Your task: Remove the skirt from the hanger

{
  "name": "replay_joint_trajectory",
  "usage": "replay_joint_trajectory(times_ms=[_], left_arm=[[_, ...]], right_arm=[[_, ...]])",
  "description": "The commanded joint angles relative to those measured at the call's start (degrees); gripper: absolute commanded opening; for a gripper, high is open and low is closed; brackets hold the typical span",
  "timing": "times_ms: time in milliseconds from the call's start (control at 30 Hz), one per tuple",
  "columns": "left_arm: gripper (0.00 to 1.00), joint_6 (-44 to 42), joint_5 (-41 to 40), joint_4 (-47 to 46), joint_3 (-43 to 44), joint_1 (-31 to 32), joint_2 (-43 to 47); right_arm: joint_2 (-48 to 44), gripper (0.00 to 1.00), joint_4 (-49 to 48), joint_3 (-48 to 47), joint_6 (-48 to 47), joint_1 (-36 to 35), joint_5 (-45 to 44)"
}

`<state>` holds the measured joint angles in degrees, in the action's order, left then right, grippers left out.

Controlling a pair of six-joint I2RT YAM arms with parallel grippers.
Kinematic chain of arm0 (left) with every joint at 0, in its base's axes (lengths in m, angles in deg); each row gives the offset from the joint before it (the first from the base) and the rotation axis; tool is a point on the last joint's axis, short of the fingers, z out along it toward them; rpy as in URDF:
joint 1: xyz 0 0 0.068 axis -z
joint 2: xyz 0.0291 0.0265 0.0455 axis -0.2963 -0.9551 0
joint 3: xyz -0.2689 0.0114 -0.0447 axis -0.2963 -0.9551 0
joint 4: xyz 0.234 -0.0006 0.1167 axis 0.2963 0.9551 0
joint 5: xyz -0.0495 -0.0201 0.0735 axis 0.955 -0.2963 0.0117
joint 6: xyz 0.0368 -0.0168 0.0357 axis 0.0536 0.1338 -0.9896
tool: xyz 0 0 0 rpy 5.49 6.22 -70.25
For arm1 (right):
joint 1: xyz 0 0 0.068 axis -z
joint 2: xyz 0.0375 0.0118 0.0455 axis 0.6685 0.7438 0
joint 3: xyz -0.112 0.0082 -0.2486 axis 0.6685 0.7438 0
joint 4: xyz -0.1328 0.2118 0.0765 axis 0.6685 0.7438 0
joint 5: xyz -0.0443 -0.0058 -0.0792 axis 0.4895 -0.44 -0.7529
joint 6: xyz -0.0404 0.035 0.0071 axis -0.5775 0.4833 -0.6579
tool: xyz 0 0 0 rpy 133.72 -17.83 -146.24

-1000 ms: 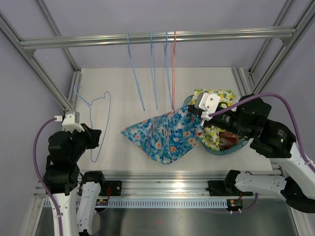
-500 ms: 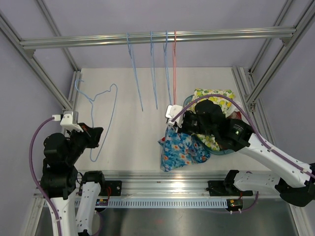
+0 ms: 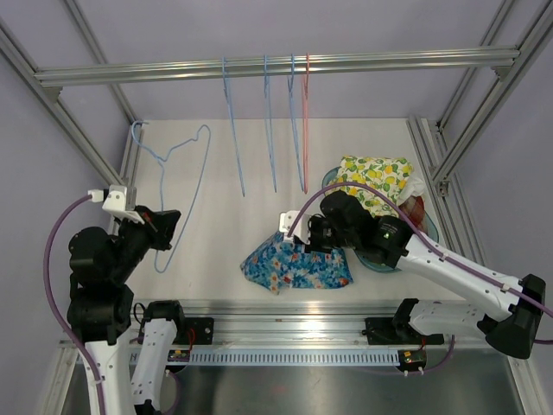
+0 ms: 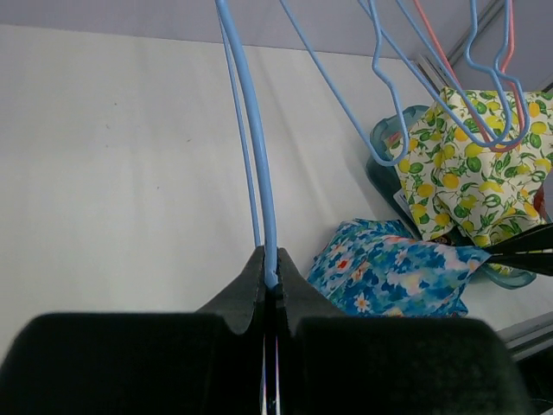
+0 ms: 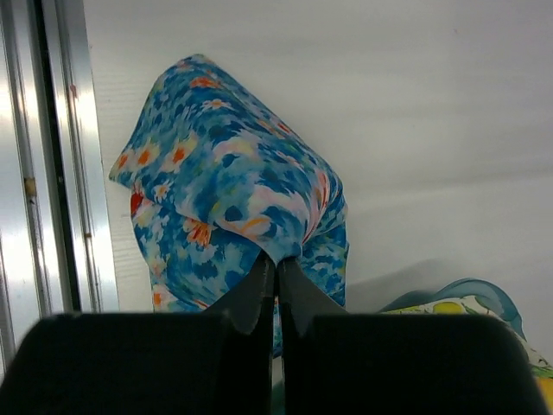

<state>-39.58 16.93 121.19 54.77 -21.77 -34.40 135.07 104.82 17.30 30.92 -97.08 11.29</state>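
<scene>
From above, the left end effector (image 3: 173,218) is closed on one wire side of a light blue hanger (image 3: 195,173). The hanger is held up over the left part of the table (image 3: 233,216) and carries no cloth. The skirt (image 3: 294,268), blue with a flower print, lies bunched on the table near its front edge, well apart from that hanger. The right end effector (image 3: 301,245) is down on the skirt's upper edge and clamped on the fabric. Just beside it to the right, a teal basket (image 3: 377,264) holds a lemon-print cloth (image 3: 376,173). Three blue hangers (image 3: 268,130) and a pink hanger (image 3: 306,121) hang from the bar (image 3: 276,65) across the back.

In the left wrist view, we see the fingers (image 4: 246,294) pressed together with the blue hanger wire (image 4: 257,173) pinched between them. The skirt (image 4: 389,272) sits on the table to the right, below the lemon-print cloth (image 4: 458,173).

In the right wrist view, the end effector (image 5: 278,264) is closed on a fold of the skirt (image 5: 233,199). The skirt is heaped on the table beside the metal rail (image 5: 60,156) at the table's edge.
</scene>
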Motion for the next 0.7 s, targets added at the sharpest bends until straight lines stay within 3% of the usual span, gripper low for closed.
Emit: replay_joint_trajectory(times_ms=[0,33,67,100,133,167,300,667], left_arm=[[0.00,0.72,2.93,-9.50,0.70,0.05,-2.07],[0.00,0.81,2.93,-10.82,0.96,0.14,-2.68],[0.00,0.72,2.93,-11.26,1.13,0.14,-3.13],[0.00,0.37,2.93,-11.53,1.48,0.14,-3.22],[0.00,0.11,3.20,-12.05,2.10,0.05,-3.57],[0.00,-0.16,3.11,-12.15,2.54,0.14,-4.09],[0.00,-1.56,2.76,-12.67,4.21,0.05,-6.11],[0.00,-2.79,-1.28,-19.26,8.87,2.60,-14.37]], right_arm=[[0.31,0.08,1.57,0.13,-2.51,1.69,3.33],[0.40,0.16,2.63,0.13,-3.03,2.04,4.29],[0.48,0.48,4.03,-0.22,-4.08,2.14,5.70],[0.75,0.70,6.22,-0.40,-4.44,2.66,6.23],[0.75,0.85,6.94,-0.49,-4.53,2.84,6.50],[0.75,0.93,7.65,-0.40,-4.71,3.01,7.20],[-0.39,0.98,8.36,0.13,-4.71,3.81,8.61],[-1.27,0.99,9.59,-0.66,-3.74,5.74,12.74]])
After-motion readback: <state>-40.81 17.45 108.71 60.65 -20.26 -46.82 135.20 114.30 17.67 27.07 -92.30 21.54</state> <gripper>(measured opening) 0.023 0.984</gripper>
